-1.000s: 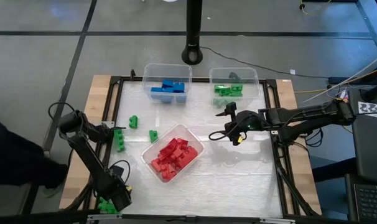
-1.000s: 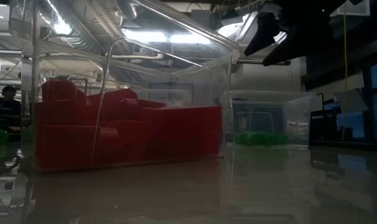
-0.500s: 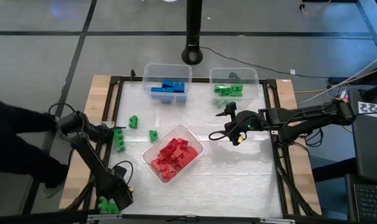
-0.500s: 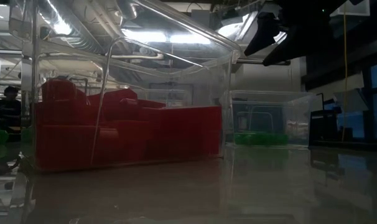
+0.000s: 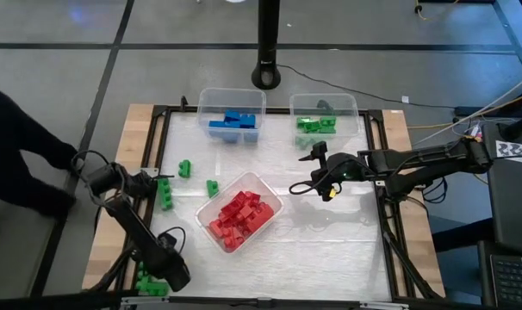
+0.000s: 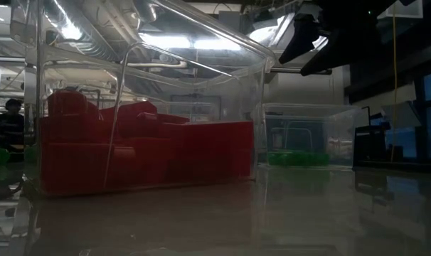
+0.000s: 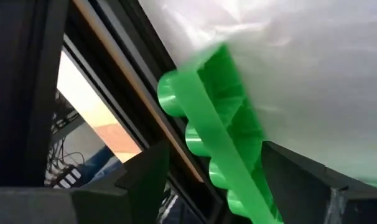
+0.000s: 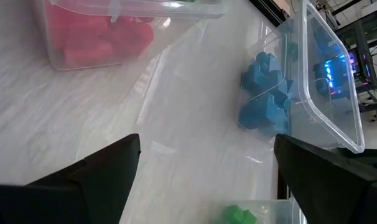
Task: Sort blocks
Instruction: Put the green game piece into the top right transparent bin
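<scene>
The blocks are lying sorted by colour in three clear bins (image 5: pixel 211 96): red ones (image 5: pixel 239 215) centre, blue ones (image 5: pixel 233 121) and green ones (image 5: pixel 316 125) at the far edge. Four stray green blocks (image 5: pixel 166 193) are waiting at the left. The left gripper (image 5: pixel 155 183) is straddling one of them (image 7: pixel 223 140), jaws apart, seemingly preparing to grasp; the right gripper (image 5: pixel 317 172) is hovering wide open, holding nothing.

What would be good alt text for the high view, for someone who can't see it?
Three clear bins hold sorted blocks: red in the middle, blue and green at the far edge. The left gripper reaches a loose green block; the right gripper hovers open mid-table.
</scene>
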Robot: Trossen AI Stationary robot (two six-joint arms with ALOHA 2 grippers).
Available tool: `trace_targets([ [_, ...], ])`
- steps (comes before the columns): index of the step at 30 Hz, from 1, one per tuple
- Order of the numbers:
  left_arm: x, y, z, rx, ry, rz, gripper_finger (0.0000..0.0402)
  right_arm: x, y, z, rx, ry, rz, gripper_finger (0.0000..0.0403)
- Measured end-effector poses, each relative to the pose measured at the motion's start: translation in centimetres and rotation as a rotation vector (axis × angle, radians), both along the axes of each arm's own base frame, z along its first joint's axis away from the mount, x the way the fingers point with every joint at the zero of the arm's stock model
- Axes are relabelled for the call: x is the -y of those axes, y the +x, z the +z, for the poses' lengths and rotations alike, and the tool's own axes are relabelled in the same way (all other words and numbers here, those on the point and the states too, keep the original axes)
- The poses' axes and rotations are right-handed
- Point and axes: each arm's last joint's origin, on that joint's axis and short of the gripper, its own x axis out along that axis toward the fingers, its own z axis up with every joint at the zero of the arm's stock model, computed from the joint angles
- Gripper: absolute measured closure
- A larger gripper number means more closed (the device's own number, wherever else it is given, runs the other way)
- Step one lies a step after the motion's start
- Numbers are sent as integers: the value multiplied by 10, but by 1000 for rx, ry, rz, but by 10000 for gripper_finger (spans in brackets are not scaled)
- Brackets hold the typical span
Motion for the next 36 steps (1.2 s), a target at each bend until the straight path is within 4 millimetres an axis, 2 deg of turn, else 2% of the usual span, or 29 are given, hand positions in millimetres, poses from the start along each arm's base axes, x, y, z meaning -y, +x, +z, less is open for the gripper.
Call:
trace_targets([
  [16, 5, -8, -2, 132, 112, -42, 170, 0, 0, 0, -4, -14, 12, 31],
  [29, 4, -14, -6, 84, 146, -103, 245, -1, 0, 0, -6, 1, 29, 31],
  [36, -5, -16, -5, 137, 281, -169, 288, -1, 0, 0, -6, 2, 32, 31],
])
